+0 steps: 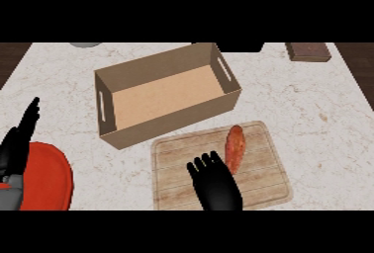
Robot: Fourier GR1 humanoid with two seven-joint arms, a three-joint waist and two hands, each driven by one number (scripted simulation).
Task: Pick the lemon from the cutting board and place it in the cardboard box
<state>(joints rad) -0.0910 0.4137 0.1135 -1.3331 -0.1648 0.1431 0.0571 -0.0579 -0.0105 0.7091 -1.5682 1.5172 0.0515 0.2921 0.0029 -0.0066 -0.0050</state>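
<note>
- Across the whole view we see the pale marbled counter [306, 113], and everything else rests on it.
- Toward the far side, we find the cardboard box [110, 129] sitting at a slant, open at the top, with slot handles cut in its two short walls and nothing visible inside.
- Just beside the box's near corner lies the wooden cutting board [175, 173], a light plank board slightly turned on the counter.
- At the lower left edge we note a red plate [51, 178], partly covered by our left forearm.
- Our left hand [18, 143] shows at the left edge with its fingers straight and pointing up, relaxed and holding nothing.
- Our right hand [214, 183] comes in from the lower edge over the cutting board, fingers spread and extended toward the far side, released and grasping nothing.
- On the board's right half lies the only item there, a long orange-red object [234, 143], not a round yellow lemon; it sits just beside our right hand's fingertips, slightly right of them, and we cannot tell whether they touch it.
- Near the far right corner sits a small brown block [308, 51], well apart from the box.
</note>
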